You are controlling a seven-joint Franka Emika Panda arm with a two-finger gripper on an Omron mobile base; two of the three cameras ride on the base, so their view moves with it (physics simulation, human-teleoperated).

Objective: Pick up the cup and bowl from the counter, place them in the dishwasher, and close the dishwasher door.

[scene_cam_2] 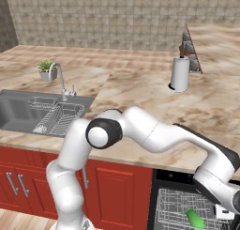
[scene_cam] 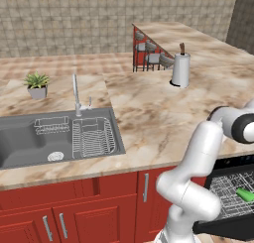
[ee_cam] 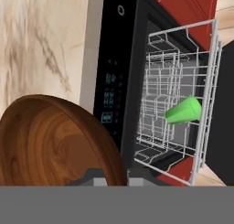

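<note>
A brown wooden bowl (ee_cam: 50, 145) looms at the lower left of the hand view, its rim running down into my gripper (ee_cam: 112, 175), which is shut on it. The bowl hangs over the edge of the marble counter (ee_cam: 41, 45), beside the open black dishwasher (ee_cam: 119, 72). The pale wire rack (ee_cam: 173, 81) is pulled out, and a green cup (ee_cam: 183, 110) lies on its side in it. The dishwasher door (ee_cam: 224, 127) is dropped open past the rack. The base views show the cup (scene_cam: 244, 194) (scene_cam_2: 196, 218) in the rack at the lower right, under my arm.
A white paper-towel roll (scene_cam: 180, 70) stands on the counter (scene_cam: 149, 113) at the back. A steel sink (scene_cam: 20, 143) with a wire basket (scene_cam: 93, 137), a tap (scene_cam: 76, 94) and a potted plant (scene_cam: 37, 85) are at the left. Red cabinet doors (scene_cam: 74, 212) line the front.
</note>
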